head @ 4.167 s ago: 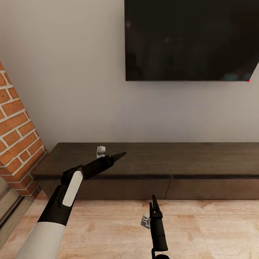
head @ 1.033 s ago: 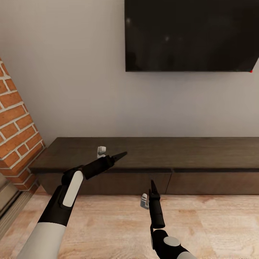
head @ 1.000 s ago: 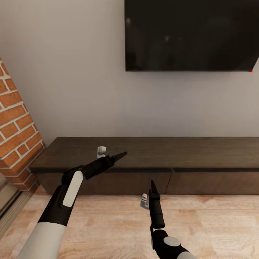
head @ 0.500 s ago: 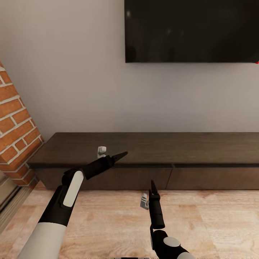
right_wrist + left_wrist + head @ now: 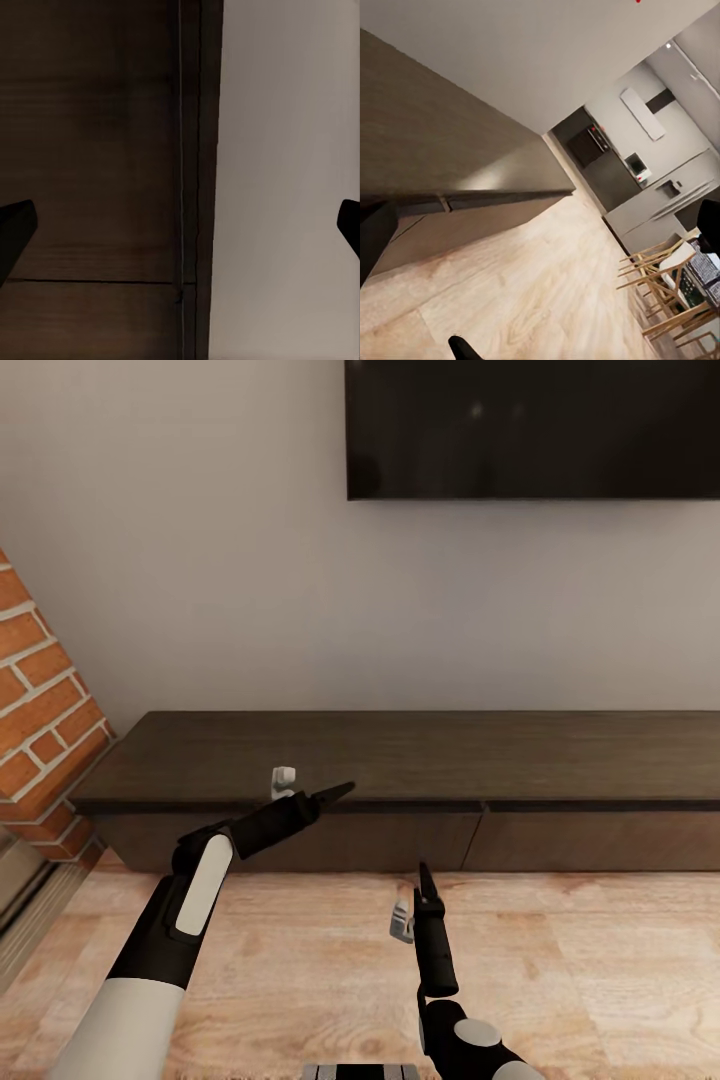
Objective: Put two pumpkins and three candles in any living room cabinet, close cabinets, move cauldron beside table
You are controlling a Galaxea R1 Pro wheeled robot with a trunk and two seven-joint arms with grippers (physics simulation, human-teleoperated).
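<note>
The cabinet (image 5: 420, 760) is a long, low dark-brown unit against the wall, and both flat front panels sit flush. My left gripper (image 5: 312, 787) hovers open over the front edge of its left half, holding nothing. Lower down, my right gripper (image 5: 413, 900) stands open above the floor in front of the panel seam, also with nothing in it. The right wrist view looks straight at the cabinet (image 5: 97, 150) between wide-spread fingertips (image 5: 15, 232). The pumpkins, candles and cauldron are out of view.
A dark TV (image 5: 530, 430) hangs on the wall above the cabinet. A brick column (image 5: 40, 730) stands at the left. Light wood floor (image 5: 600, 960) lies in front. The left wrist view shows wooden chairs (image 5: 660, 289) and kitchen units far along the room.
The whole picture has shifted: TV and cabinet sit higher and more floor shows, so the camera moved. Since 4.2 s ago the right arm has reached further forward. Both grippers stay open.
</note>
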